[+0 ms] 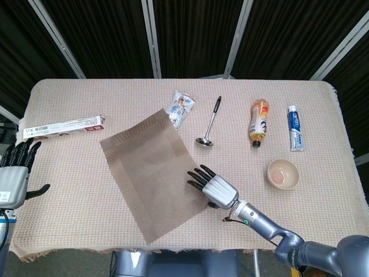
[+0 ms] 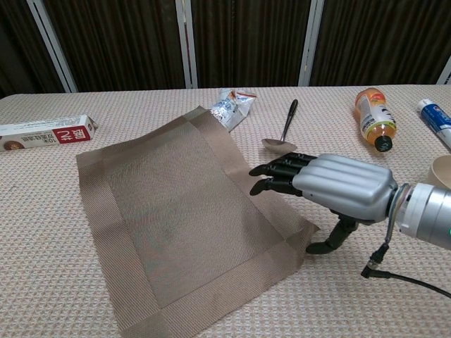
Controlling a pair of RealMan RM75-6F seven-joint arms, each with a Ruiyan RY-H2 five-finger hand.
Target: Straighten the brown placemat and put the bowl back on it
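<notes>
The brown placemat (image 1: pixel 151 173) (image 2: pixel 180 218) lies askew on the table, its long side running diagonally. My right hand (image 1: pixel 211 187) (image 2: pixel 328 186) lies flat with fingers stretched out, its fingertips (image 2: pixel 262 179) pressing on the mat's right edge. The beige bowl (image 1: pixel 283 173) (image 2: pixel 442 172) stands on the cloth off to the right, away from the mat and touched by nothing. My left hand (image 1: pixel 14 176) hangs open over the table's left end, holding nothing, and shows only in the head view.
Behind the mat lie a foil sachet (image 1: pixel 181 107), a metal spoon (image 1: pixel 210 124), an orange bottle (image 1: pixel 259 122) and a toothpaste tube (image 1: pixel 295 127). A long baking-paper box (image 1: pixel 62 126) lies at the left. A cable (image 2: pixel 405 278) trails from my right wrist.
</notes>
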